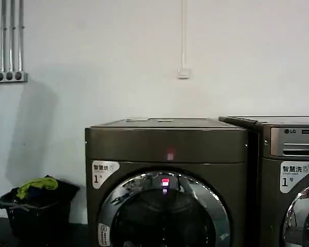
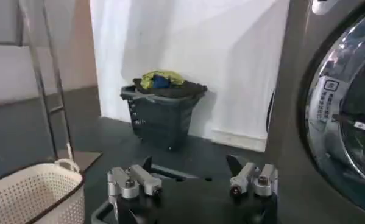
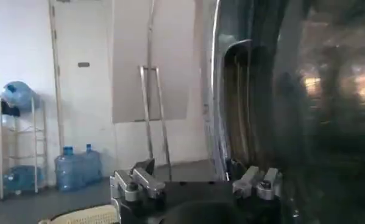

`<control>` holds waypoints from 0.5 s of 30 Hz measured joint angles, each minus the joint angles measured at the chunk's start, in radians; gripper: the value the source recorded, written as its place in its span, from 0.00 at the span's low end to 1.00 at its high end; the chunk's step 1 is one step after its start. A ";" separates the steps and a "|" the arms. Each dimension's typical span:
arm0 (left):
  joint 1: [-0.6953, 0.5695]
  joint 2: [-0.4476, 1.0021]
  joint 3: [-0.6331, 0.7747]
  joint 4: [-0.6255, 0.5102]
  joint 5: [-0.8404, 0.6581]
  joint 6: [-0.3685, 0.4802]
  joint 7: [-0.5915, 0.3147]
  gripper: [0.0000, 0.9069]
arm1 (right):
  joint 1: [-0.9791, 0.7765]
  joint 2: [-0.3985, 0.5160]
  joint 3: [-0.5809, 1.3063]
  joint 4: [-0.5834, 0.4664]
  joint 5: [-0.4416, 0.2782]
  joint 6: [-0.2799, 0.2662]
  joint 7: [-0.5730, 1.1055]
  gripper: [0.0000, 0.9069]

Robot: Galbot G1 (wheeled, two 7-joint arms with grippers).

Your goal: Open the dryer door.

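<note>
Two machines are standing side by side against the wall in my head view: the dryer point(image 1: 165, 154), marked with a "1" sticker, is sitting in the centre, and the LG machine point(image 1: 291, 170) is sitting just beside it on my right. The dryer door point(image 1: 165, 213) is appearing closed, its chrome ring lying flush with the front panel. I am reading the step in hand as the approach, with no contact made yet. The right pincer point(image 3: 197, 182) is hanging wide open and holding nothing, close alongside the curved glass and chrome rim of the door. The left pincer point(image 2: 194, 181) is also spread wide and empty, waiting low near the dryer's left side, with a dark laundry basket point(image 2: 161, 115) by the wall beyond it. I am judging that the next move calls for finding the door's handle recess, hooking a finger behind the edge, and pulling outward along the hinge arc.
</note>
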 joint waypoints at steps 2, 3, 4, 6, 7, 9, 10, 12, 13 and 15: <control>0.000 0.000 -0.002 0.000 -0.001 0.000 0.000 1.00 | 0.000 -0.003 0.000 -0.001 0.002 -0.011 -0.032 1.00; 0.000 0.000 -0.005 0.000 -0.004 0.000 0.000 1.00 | 0.000 -0.005 0.001 -0.001 0.004 -0.017 -0.051 1.00; 0.000 0.000 -0.007 0.000 -0.007 0.000 0.000 1.00 | 0.000 -0.008 0.003 -0.001 0.006 -0.021 -0.068 1.00; -0.001 0.000 -0.009 0.000 -0.010 0.000 0.001 1.00 | 0.000 -0.016 0.008 0.003 0.006 -0.027 -0.109 1.00; -0.001 0.000 -0.009 0.000 -0.011 0.000 0.001 1.00 | -0.001 -0.019 0.008 0.007 0.006 -0.031 -0.121 1.00; -0.005 0.000 -0.010 0.000 -0.018 0.000 0.003 1.00 | -0.005 -0.027 0.007 0.017 0.007 -0.037 -0.136 1.00; -0.007 0.000 -0.011 0.000 -0.023 0.000 0.006 1.00 | -0.007 -0.030 0.006 0.022 0.007 -0.038 -0.144 1.00; -0.014 0.000 -0.011 0.000 -0.040 0.000 0.017 1.00 | -0.013 -0.041 0.002 0.036 0.007 -0.039 -0.163 1.00; -0.018 0.000 -0.011 0.000 -0.045 0.000 0.028 1.00 | -0.016 -0.047 0.000 0.044 0.007 -0.040 -0.167 1.00; -0.025 0.000 -0.011 0.000 -0.054 -0.003 0.063 1.00 | -0.021 -0.057 -0.006 0.061 0.007 -0.042 -0.168 1.00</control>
